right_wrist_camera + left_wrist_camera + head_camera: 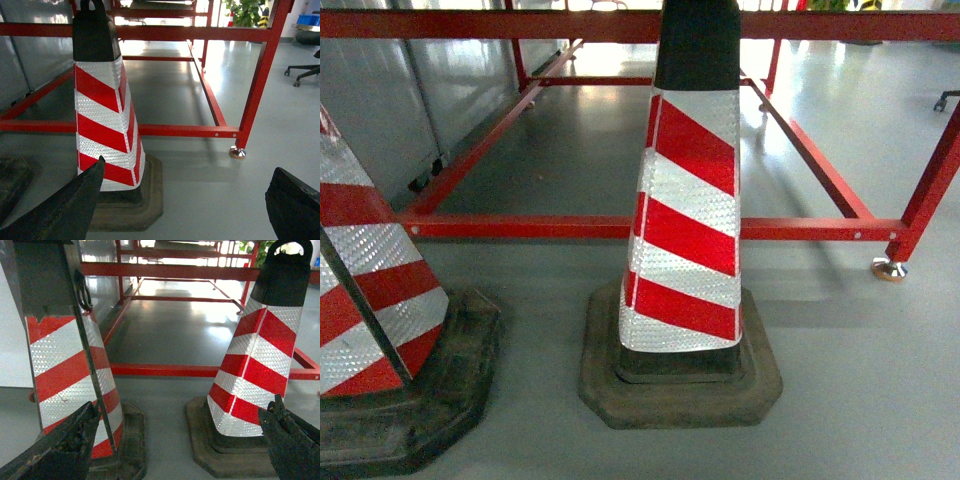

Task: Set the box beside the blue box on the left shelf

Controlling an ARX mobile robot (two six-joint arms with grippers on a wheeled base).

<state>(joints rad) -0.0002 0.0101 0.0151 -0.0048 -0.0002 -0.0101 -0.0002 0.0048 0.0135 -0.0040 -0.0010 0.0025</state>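
Nearest the lens: 2 black jaw tips at the bottom corners of each wrist view. Left gripper (172, 450) jaws spread wide, nothing between them; right gripper (187, 210) same, wide apart and empty.

Task thing: no bright-blue crate in the head or left wrist view, no roller shelf in any view. Only a small blue object far off, top right of the right wrist view (308, 19), too small to tell what it is. So the box is not in hand and not located.

Step in hand, as I judge it: still finding and approaching the box. Do it well by turning the base to get crate and rack in view before moving either arm; keep jaws open.

In the way: 2 red-and-white striped reflective traffic cones on black rubber bases, 1 dead centre (685, 210), 1 at left edge (365, 300), both close ahead. Behind them a red tubular metal frame (620, 227) low across the grey floor (860, 380), with a chrome foot (888, 268). Driving straight risks clipping a cone base. Office chair base (302, 75) far right, plant (246, 12) beyond.
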